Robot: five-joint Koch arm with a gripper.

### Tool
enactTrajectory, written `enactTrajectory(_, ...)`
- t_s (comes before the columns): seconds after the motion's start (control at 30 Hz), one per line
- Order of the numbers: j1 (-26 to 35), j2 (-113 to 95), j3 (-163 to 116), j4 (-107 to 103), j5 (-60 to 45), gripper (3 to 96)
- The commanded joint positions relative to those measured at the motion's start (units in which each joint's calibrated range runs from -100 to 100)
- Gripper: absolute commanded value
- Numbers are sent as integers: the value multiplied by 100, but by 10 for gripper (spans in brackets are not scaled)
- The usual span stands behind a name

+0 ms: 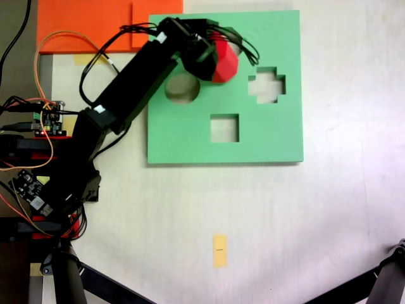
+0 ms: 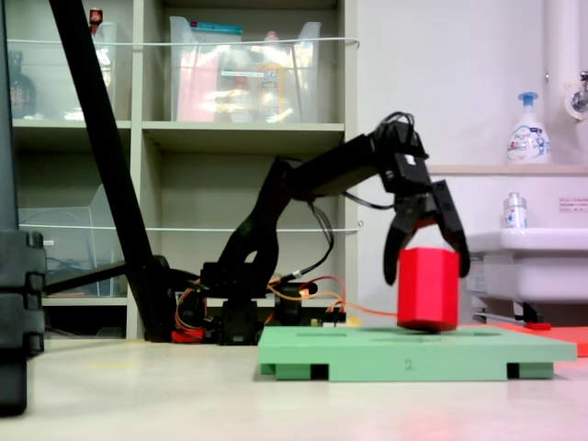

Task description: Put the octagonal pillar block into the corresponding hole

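Note:
The red octagonal pillar block (image 1: 226,63) (image 2: 428,289) stands upright in my gripper (image 1: 215,58) (image 2: 427,262), whose fingers are shut on its upper sides. It is over the far part of the light-green foam board (image 1: 272,136) (image 2: 404,349). In the second exterior view its base is right at the board's top surface; I cannot tell if it touches. The corresponding hole is mostly hidden under the block and gripper in the first exterior view. The round cutout (image 1: 183,88) lies just left of the block there, partly behind the arm.
The board also has a cross-shaped cutout (image 1: 266,85) and a square cutout (image 1: 224,128). An orange sheet (image 1: 82,22) lies at the first exterior view's top left, with circuit boards and wires (image 1: 44,120) at its left edge. A yellow tape mark (image 1: 219,250) sits on the table.

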State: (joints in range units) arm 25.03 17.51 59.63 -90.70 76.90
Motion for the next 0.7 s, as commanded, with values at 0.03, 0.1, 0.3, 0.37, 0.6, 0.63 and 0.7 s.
enactTrajectory(0.03,127,456,657,380,122,294)
enactTrajectory(0.1,156,581,657,524,132,294)
enactTrajectory(0.3,190,721,657,717,147,294)
enactTrajectory(0.37,195,777,657,765,147,294)
enactTrajectory(0.6,249,917,657,1054,166,294)
enactTrajectory(0.63,254,931,657,1092,171,294)
enactTrajectory(0.7,259,972,657,1131,190,294)
